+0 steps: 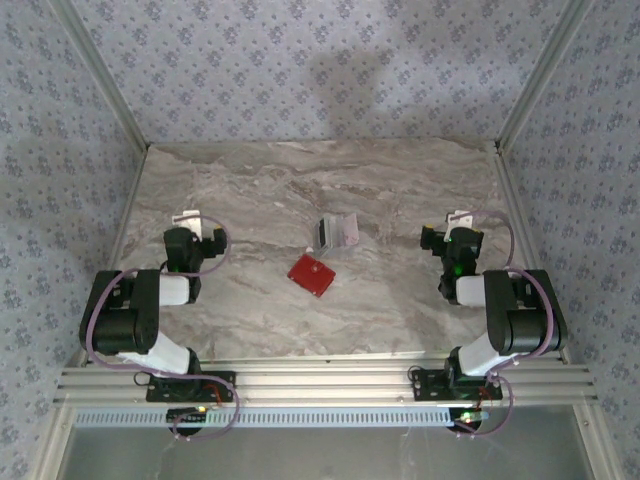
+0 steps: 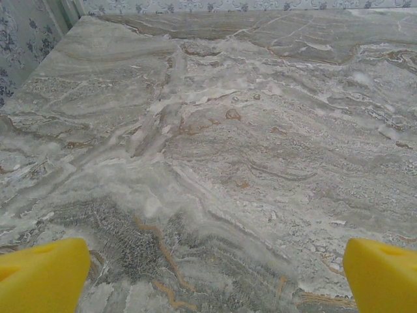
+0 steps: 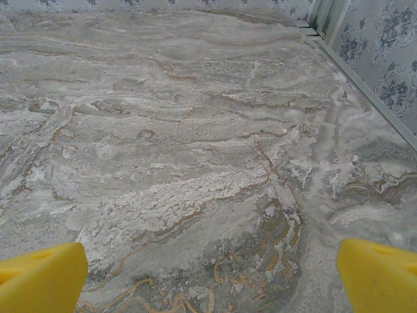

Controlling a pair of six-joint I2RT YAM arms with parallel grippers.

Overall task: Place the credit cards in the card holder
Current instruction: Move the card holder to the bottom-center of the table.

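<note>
The card holder, a small flat red wallet, lies shut on the marble table near the middle, turned at an angle. Just beyond it the credit cards lie together in a small overlapping heap, pale ones with a dark one at the left end. My left gripper rests far left of both, and my right gripper far right. In the left wrist view the left gripper is open, its yellow fingertips wide apart over bare marble. The right gripper is open likewise, with fingertips at the frame's corners.
Patterned wallpaper walls enclose the table at the back and sides, with metal posts at the corners. An aluminium rail runs along the near edge under both arm bases. The right wall's edge strip lies close to the right gripper.
</note>
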